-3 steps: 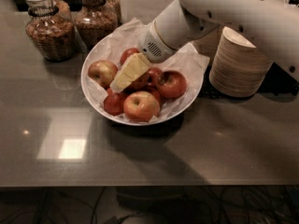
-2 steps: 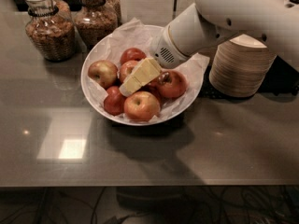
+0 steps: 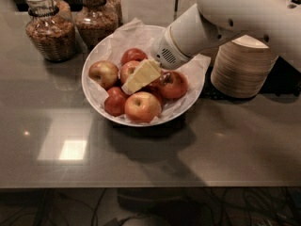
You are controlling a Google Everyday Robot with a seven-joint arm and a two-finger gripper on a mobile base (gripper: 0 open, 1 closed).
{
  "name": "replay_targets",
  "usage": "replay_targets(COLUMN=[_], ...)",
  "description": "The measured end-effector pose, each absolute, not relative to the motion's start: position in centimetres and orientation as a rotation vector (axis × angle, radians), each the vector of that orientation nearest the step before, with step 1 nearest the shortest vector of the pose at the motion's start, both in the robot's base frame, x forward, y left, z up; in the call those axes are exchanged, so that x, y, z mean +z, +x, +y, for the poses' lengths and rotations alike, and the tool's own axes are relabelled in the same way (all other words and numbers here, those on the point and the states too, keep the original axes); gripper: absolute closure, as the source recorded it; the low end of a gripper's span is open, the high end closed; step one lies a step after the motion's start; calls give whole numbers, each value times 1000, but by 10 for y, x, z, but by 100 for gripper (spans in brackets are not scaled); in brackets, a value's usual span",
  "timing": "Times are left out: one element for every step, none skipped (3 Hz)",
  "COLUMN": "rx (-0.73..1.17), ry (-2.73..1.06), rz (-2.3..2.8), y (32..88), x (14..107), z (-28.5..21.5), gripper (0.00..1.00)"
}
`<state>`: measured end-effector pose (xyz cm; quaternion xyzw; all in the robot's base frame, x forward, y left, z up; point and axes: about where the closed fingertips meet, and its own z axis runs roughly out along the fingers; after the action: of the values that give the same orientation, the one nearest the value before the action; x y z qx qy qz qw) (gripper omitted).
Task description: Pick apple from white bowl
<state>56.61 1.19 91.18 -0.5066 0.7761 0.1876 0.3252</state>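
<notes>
The white bowl, lined with crumpled white paper, stands mid-table and holds several apples. A red apple with a yellow-orange blush lies at the front of the pile; no sticker shows on it. A paler, yellower apple lies at the left, and a red apple at the right. Smaller dark-red apples lie between them. My gripper, cream-yellow, reaches down from the upper right into the middle of the pile, just above the front apple and beside the right one. It hides the apples under it.
Two glass jars of brown grain stand behind the bowl at the left. A stack of tan disposable bowls stands to the right, under my white arm. The grey table's front edge runs along the bottom.
My arm has swung to the right, and the gripper has shifted slightly right over the pile. The apples and the bowl have not moved.
</notes>
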Motion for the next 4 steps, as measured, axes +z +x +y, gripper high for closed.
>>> replay_targets(rx=[492,492,492,497], ry=[-1328,-1328,-1328,-1331], rz=[2035,2035,2035,2036], y=[566,566,566,566], x=[912,912,912,911], z=[12,12,12,13], gripper=[43,66,88,100])
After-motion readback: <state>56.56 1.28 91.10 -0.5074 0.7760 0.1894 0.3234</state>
